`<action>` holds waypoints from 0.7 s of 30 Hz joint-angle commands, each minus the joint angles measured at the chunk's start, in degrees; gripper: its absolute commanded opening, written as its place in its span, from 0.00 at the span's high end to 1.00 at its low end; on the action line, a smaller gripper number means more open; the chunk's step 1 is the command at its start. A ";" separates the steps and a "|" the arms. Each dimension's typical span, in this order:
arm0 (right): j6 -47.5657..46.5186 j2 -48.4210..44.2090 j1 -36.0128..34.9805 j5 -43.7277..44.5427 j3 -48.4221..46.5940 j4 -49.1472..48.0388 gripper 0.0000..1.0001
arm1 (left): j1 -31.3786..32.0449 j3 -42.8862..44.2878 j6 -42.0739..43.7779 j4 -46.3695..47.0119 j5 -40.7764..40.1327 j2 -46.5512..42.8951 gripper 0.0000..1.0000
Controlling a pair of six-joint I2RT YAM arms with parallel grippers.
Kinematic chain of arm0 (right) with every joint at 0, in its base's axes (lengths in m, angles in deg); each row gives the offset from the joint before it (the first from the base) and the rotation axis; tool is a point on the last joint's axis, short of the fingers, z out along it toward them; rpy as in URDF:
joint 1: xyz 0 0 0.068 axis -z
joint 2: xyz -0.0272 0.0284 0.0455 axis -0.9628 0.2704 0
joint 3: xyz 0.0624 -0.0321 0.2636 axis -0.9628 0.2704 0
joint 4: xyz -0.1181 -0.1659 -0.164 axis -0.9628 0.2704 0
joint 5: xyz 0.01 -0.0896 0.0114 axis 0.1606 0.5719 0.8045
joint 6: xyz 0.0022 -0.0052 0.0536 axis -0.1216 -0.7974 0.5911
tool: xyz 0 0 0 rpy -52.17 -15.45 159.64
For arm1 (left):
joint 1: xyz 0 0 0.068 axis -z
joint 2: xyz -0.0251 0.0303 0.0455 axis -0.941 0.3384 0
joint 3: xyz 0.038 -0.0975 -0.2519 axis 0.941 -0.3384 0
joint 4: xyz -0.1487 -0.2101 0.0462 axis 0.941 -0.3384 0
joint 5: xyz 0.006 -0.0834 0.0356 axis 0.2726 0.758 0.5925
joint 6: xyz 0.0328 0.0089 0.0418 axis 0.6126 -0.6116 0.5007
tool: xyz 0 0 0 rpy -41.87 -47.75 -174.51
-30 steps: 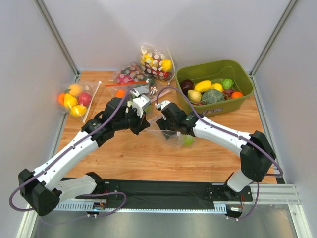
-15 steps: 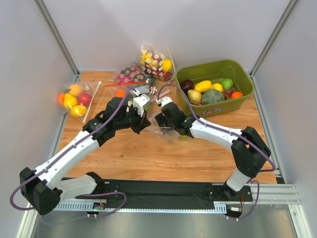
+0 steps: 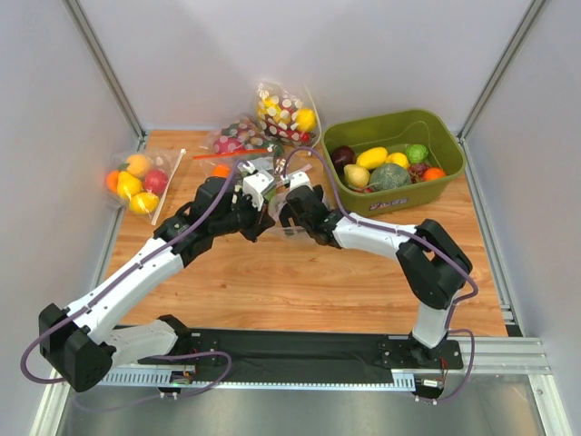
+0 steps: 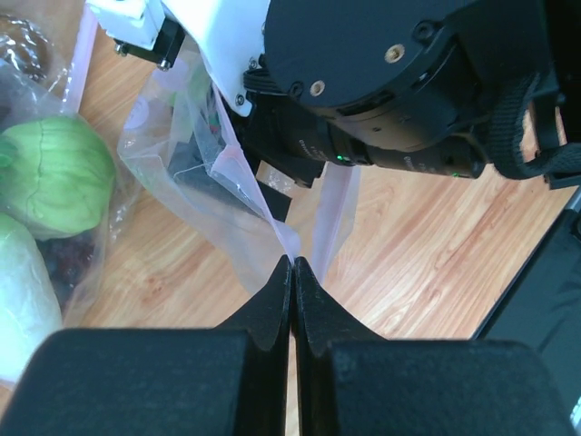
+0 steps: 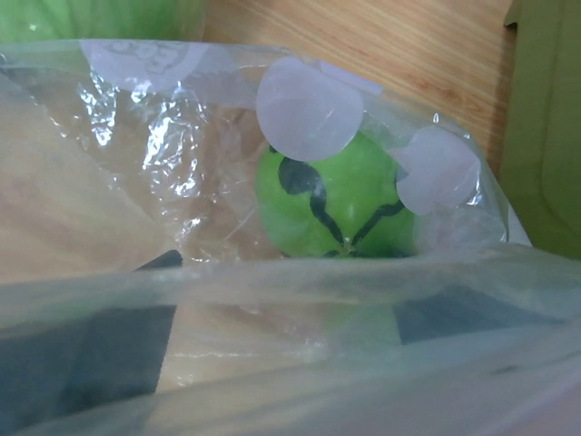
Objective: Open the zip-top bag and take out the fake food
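Left wrist: left gripper (image 4: 291, 265) fingertips pressed together, pinching the zip-top bag (image 4: 231, 195) at its edge.
Right wrist: right gripper (image 3: 291, 218) fingers spread, blurred behind film; green fake food (image 5: 338, 195) shows through.
Bag place: mid-table (image 3: 300, 291), left of green bin (image 3: 454, 186).

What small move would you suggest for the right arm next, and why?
Probably ease the right gripper forward until its open fingers flank the green fruit, then close. The left gripper is pinched shut on an edge of the zip-top bag, and in the right wrist view the fruit lies inside the bag, ahead and roughly between the fingers.
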 commanded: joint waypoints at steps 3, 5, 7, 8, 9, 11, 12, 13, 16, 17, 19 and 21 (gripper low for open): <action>3.26 4.82 5.13 12.19 -2.95 -0.01 0.00 | 0.38 0.99 0.15 -2.16 5.89 -2.79 1.00; 3.35 6.40 5.74 12.28 -4.27 -0.71 0.00 | 0.38 0.82 0.06 -1.89 7.65 -2.79 1.00; 3.35 7.72 6.36 12.36 -6.54 -1.42 0.00 | 0.47 0.82 -0.03 -1.80 8.44 -2.62 1.00; 3.35 8.33 6.80 12.63 -7.52 -1.33 0.00 | 0.47 0.82 0.06 -1.71 8.70 -2.79 1.00; 3.27 9.56 7.32 12.45 -8.22 -1.51 0.00 | 0.55 0.82 0.23 -1.80 9.32 -2.79 1.00; 3.44 10.44 8.20 12.80 -10.42 -1.60 0.00 | 0.64 0.82 0.24 -1.71 10.46 -2.97 1.00; 3.70 11.23 8.90 12.98 -11.04 -1.42 0.00 | 0.64 0.73 0.41 -1.54 10.90 -3.23 1.00; 3.88 11.41 9.17 12.89 -11.74 -1.68 0.00 | 0.64 0.73 0.41 -1.36 11.25 -3.32 1.00; 3.62 11.85 10.31 11.40 -12.45 -2.82 0.01 | 0.73 0.64 0.50 -1.19 11.96 -3.41 1.00; 3.44 11.77 10.66 10.18 -12.71 -2.91 0.02 | 0.73 0.64 0.59 -1.27 11.96 -3.23 1.00; 2.83 11.85 10.67 8.86 -13.06 -3.00 0.07 | 0.73 0.73 0.76 -1.45 11.87 -3.06 1.00; 2.74 11.59 10.67 6.13 -12.98 -2.83 0.20 | 0.73 0.82 0.76 -1.54 11.52 -2.71 1.00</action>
